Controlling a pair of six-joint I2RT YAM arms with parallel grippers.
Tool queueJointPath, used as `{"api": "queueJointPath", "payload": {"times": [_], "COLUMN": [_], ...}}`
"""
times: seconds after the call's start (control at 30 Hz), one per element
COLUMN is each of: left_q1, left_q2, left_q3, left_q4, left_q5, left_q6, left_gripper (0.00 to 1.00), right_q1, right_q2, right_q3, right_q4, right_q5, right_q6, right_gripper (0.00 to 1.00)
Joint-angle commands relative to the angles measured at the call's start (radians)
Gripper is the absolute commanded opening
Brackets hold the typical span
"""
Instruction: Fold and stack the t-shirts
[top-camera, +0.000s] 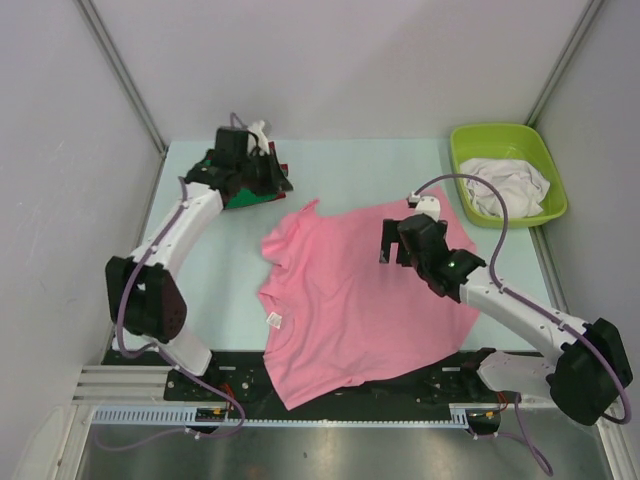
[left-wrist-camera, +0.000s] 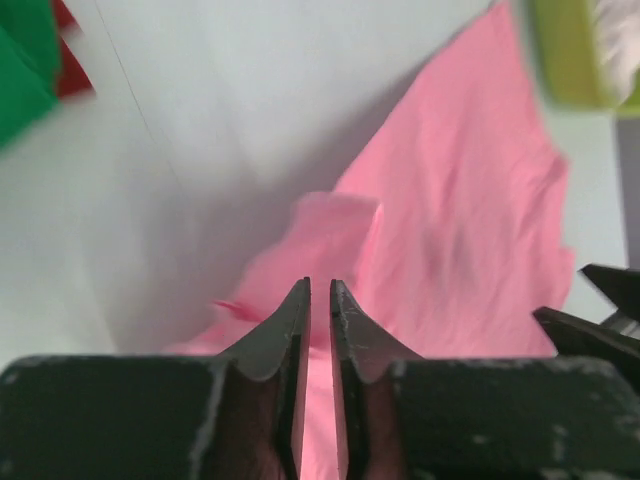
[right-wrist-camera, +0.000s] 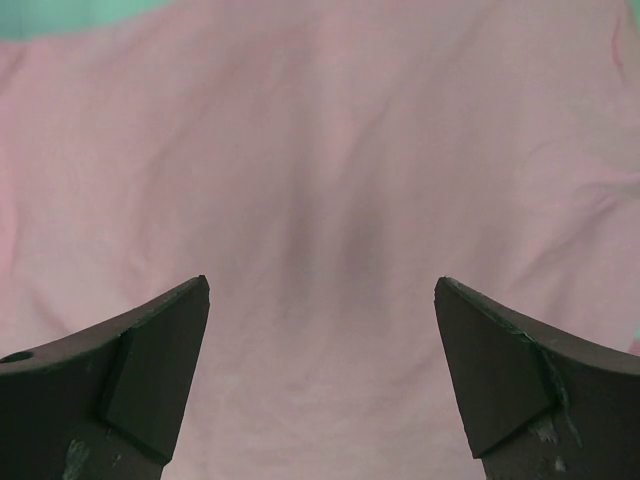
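A large pink t-shirt (top-camera: 350, 300) lies spread and rumpled across the table's middle, its small neck label (top-camera: 273, 320) near the left edge. My right gripper (top-camera: 392, 250) hovers over its upper right part, open, with only pink cloth (right-wrist-camera: 330, 150) below the wide-apart jaws (right-wrist-camera: 322, 285). At the back left, my left gripper (top-camera: 278, 178) is beside a folded green t-shirt (top-camera: 240, 197) and a red one (top-camera: 286, 183). Its jaws (left-wrist-camera: 320, 285) stand almost together, nothing between them, and point toward the pink shirt's sleeve (left-wrist-camera: 335, 225). White shirts (top-camera: 510, 190) lie in the tub.
A lime-green plastic tub (top-camera: 500, 135) stands at the back right corner. Grey walls close in the table on the left, back and right. A black rail with cabling runs along the near edge (top-camera: 350, 395), partly under the pink shirt's hem.
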Motion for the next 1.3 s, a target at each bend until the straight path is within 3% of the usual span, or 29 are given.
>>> {"api": "queueJointPath", "payload": {"times": [0.0, 0.37, 0.43, 0.53, 0.87, 1.0, 1.27], "left_q1": [0.067, 0.192, 0.190, 0.185, 0.185, 0.185, 0.185], "left_q2": [-0.054, 0.116, 0.119, 0.101, 0.150, 0.182, 0.278], "left_q3": [0.135, 0.246, 0.223, 0.130, -0.076, -0.090, -0.014], "left_q4": [-0.136, -0.153, -0.162, -0.159, -0.087, 0.007, 0.039], "left_q5": [-0.024, -0.069, -0.090, -0.165, -0.340, -0.341, -0.346], "left_q6": [0.094, 0.098, 0.092, 0.088, 0.046, 0.061, 0.095], "left_gripper": [0.20, 0.20, 0.26, 0.43, 0.62, 0.64, 0.64], "right_q1": [-0.116, -0.283, -0.289, -0.291, -0.269, -0.266, -0.305], "right_q2": [0.026, 0.293, 0.311, 0.337, 0.391, 0.388, 0.397], "right_q3": [0.102, 0.274, 0.280, 0.280, 0.281, 0.281, 0.281], "right_q4": [0.086, 0.142, 0.148, 0.166, 0.171, 0.182, 0.243], "right_q5": [-0.093, -0.159, -0.165, -0.188, -0.230, -0.234, -0.285], "right_q6": [-0.027, -0.043, -0.052, -0.050, -0.040, -0.055, -0.049], "right_gripper": [1.00, 1.00, 1.00, 1.00, 1.00, 1.00, 1.00]}}
